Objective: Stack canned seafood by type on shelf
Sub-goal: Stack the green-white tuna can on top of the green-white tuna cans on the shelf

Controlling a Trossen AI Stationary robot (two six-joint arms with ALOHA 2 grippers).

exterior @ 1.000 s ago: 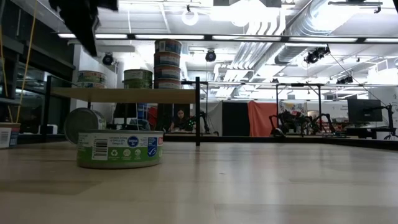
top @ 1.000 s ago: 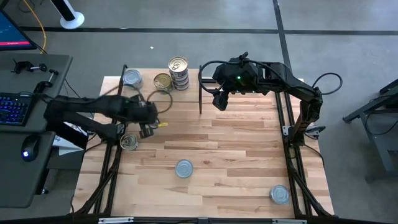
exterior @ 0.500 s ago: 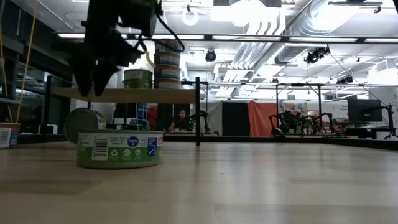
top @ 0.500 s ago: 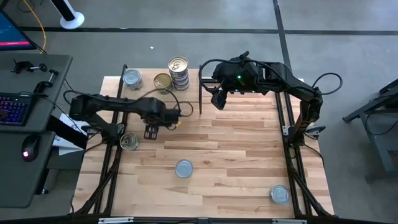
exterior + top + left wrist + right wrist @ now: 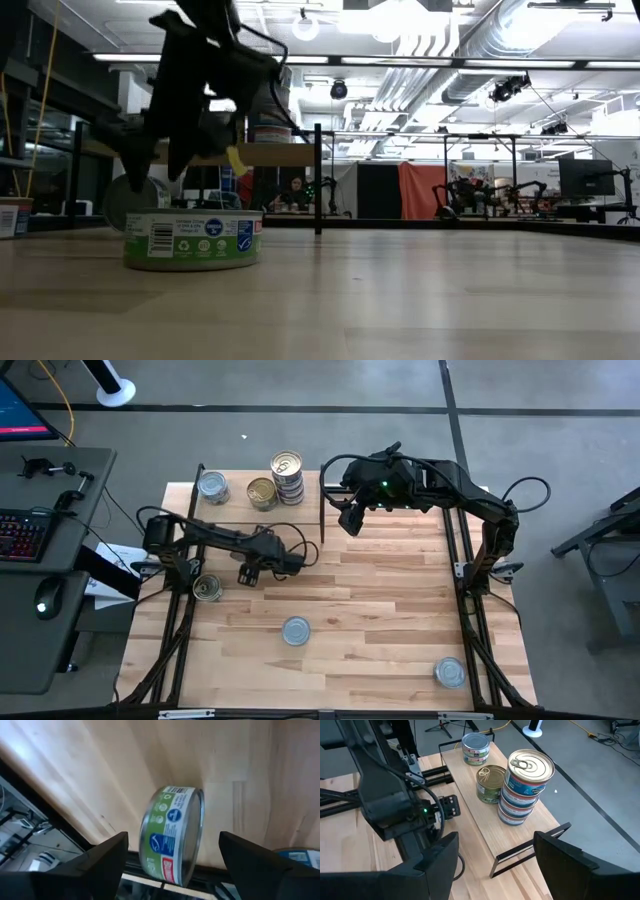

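Observation:
A green-labelled, gold-topped tin (image 5: pixel 207 588) lies on its side on the tabletop near the left edge. My left gripper (image 5: pixel 248 573) hangs open just to its right; in the left wrist view the tin (image 5: pixel 172 840) lies ahead of the two spread fingers, untouched. On the shelf (image 5: pixel 237 482) at the far left stand a silver-topped tin (image 5: pixel 212 485), a gold-topped tin (image 5: pixel 262 492) and a stack of several tins (image 5: pixel 288 475). My right gripper (image 5: pixel 351 523) waits open above the table, right of the shelf.
Two silver-blue tins stand on the table, one in the middle near the front (image 5: pixel 296 630) and one at the near right corner (image 5: pixel 450 673). A black shelf upright (image 5: pixel 322 505) stands between the shelf and my right gripper. A desk with a keyboard (image 5: pixel 25 530) is beyond the left edge.
My left gripper has opened wide. It has gone a little toward the table's right edge and come down, now standing low beside the green-labelled tin. The tin has stayed where it was.

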